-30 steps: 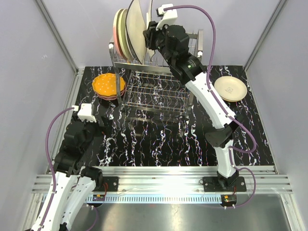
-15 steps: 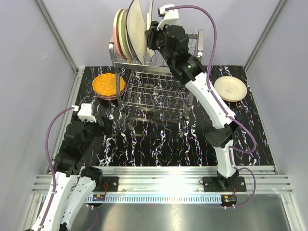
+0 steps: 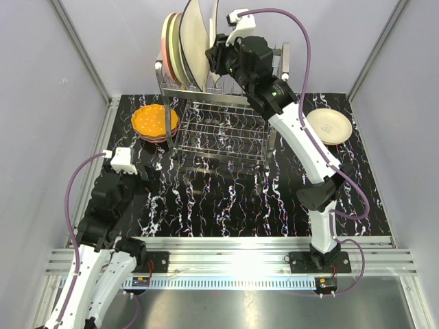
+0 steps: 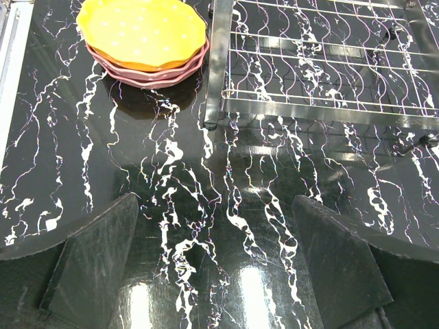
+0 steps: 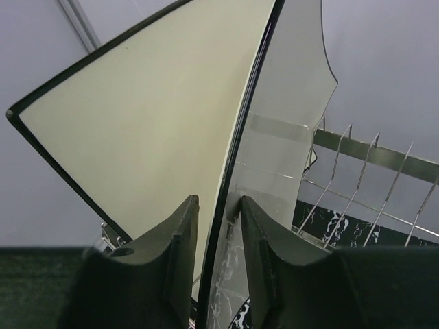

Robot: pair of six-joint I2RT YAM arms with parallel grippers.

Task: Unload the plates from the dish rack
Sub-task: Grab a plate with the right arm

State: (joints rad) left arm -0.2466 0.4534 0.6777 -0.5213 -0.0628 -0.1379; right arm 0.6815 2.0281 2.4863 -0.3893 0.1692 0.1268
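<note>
The dish rack stands at the back of the table. Several plates stand upright in its top tier: a pink-and-cream one, a large cream square one and a thin dark-rimmed one. My right gripper is up at that last plate. In the right wrist view its fingers straddle the dark rim, with a narrow gap on the left side, so the right gripper is only partly open. My left gripper hangs wide open over bare table, holding nothing.
An orange plate lies on a pink one to the left of the rack. A cream round plate lies on the table at the right. The rack's lower tier holds nothing. Frame posts and walls enclose the table.
The right arm's elbow and forearm have shifted slightly to the right while its gripper stays at the plate's rim. The left arm has not moved.
</note>
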